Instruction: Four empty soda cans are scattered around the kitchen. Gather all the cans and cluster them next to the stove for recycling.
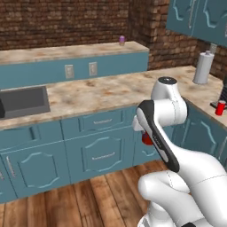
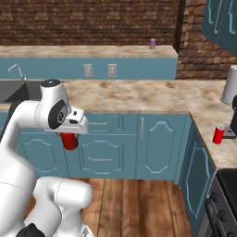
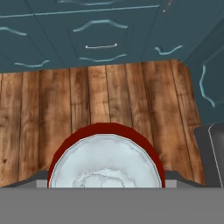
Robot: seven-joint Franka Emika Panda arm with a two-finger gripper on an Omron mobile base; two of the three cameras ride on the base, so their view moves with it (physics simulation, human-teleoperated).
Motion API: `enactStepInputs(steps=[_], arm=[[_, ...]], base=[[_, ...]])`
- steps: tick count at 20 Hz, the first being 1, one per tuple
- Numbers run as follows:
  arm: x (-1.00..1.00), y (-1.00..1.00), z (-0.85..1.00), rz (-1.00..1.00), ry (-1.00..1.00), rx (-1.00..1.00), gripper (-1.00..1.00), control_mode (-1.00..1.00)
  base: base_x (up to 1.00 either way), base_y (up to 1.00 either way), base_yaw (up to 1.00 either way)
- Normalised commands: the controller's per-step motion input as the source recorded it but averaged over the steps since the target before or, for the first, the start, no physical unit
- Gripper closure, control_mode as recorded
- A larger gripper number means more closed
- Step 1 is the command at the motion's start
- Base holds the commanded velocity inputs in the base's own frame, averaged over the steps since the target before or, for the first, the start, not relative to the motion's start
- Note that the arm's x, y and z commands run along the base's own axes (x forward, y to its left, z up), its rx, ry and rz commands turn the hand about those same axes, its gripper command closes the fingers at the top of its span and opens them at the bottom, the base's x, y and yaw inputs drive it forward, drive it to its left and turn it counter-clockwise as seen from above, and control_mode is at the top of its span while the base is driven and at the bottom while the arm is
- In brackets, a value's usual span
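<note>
Jaws closed around red can [image 2: 69, 140]; silver top [image 3: 105, 162] visible from hand view.

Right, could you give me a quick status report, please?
Gripper shut on red can, held over the wooden floor. Second red can on counter by stove; purple can on back ledge.

We find no legible text, label, brand, number or sign in any view; the red cans, cabinet fronts and wall outlets all appear as plain, unmarked surfaces.
</note>
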Motion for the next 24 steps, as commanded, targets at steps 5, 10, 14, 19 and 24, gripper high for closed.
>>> enactStepInputs(steps=[5, 10, 14, 19, 24], arm=[[0.0, 0.0, 0.0, 0.0, 0.0, 0.0, 1.0, 1.0], [0.0, 0.0, 0.0, 0.0, 0.0, 0.0, 1.0, 1.0], [0.0, 0.0, 0.0, 0.0, 0.0, 0.0, 1.0, 1.0], [0.0, 0.0, 0.0, 0.0, 0.0, 0.0, 1.0, 1.0], [0.0, 0.0, 0.0, 0.0, 0.0, 0.0, 1.0, 1.0]], base=[[0.12, 0.0, -0.37], [0.17, 0.0, -0.38], [0.31, 0.0, -0.35], [0.48, 0.02, -0.31], [0.68, 0.11, -0.24]])
